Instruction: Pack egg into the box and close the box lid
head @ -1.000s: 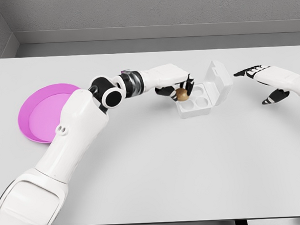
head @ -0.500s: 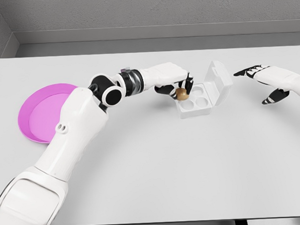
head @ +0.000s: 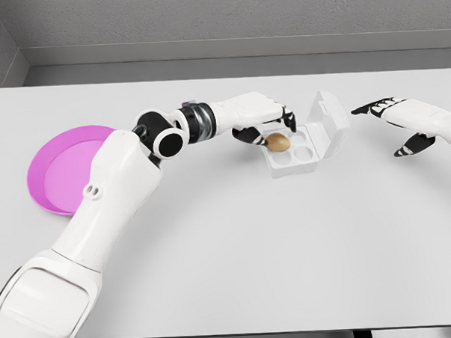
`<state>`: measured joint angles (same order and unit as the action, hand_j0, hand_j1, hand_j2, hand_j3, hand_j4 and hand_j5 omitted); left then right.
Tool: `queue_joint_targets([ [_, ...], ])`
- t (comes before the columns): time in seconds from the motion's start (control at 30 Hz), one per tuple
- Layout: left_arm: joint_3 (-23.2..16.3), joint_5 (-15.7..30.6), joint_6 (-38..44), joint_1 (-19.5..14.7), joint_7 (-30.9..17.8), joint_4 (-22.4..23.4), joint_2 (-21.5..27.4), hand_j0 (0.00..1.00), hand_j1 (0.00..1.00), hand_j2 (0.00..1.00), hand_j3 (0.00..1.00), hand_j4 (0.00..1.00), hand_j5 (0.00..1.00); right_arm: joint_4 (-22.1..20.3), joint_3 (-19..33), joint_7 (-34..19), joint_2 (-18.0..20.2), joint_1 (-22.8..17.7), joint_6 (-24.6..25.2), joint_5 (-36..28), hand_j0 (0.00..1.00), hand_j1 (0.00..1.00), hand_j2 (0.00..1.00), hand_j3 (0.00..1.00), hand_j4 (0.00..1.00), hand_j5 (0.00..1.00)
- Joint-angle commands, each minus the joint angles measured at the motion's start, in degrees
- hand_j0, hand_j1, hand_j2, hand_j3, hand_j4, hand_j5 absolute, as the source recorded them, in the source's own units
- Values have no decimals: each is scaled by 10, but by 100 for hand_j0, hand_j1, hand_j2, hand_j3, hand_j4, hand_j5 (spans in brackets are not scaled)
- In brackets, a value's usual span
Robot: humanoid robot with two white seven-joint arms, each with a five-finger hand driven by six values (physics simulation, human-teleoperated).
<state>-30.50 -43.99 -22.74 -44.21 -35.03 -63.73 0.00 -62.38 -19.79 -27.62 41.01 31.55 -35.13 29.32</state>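
Observation:
A brown egg lies in the far left cup of the white egg box, whose lid stands raised at the right. My left hand hovers just above and left of the egg, fingers spread and off it. My right hand hangs to the right of the box, apart from the lid, fingers relaxed and holding nothing.
A pink plate sits at the table's left side, partly behind my left upper arm. The white table stretches wide in front of the box. A wall runs along the back.
My left hand has let go of the egg and opened its fingers. The egg now rests on its side in the box. The right hand has not moved.

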Motion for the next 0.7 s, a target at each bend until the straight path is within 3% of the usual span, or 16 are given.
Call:
queue_joint_targets([
  [0.0, 1, 3, 1, 0, 0, -1, 0, 81, 81, 81, 81, 81, 81, 0, 0, 0, 0, 0, 1, -4, 100, 100, 100, 100, 100, 100],
  [0.17, 5, 3, 3, 0, 0, -4, 0, 86, 86, 86, 86, 86, 86, 0, 0, 0, 1, 0, 1, -4, 100, 100, 100, 100, 100, 100],
  [0.27, 7, 6, 3, 0, 0, -12, 0, 98, 98, 98, 98, 98, 98, 0, 0, 0, 1, 0, 1, -4, 100, 100, 100, 100, 100, 100],
  [0.37, 25, 13, 1, 11, 0, -73, 0, 100, 100, 100, 100, 100, 100, -1, 0, 0, 2, -1, 1, -4, 100, 100, 100, 100, 100, 100],
  [0.43, 53, 43, 0, 30, 0, -118, 4, 100, 100, 100, 100, 100, 100, -1, 1, 0, 1, -1, 1, -4, 100, 100, 100, 100, 100, 100],
  [0.53, 108, 127, 0, 45, 0, -184, 102, 100, 100, 100, 100, 100, 100, -1, 1, 0, 0, 0, 1, -4, 100, 100, 100, 100, 100, 100],
  [0.67, 183, 165, -3, 76, 0, -185, 170, 100, 100, 100, 100, 100, 100, -1, 1, 0, 0, 0, 1, -4, 100, 100, 100, 100, 100, 100],
])
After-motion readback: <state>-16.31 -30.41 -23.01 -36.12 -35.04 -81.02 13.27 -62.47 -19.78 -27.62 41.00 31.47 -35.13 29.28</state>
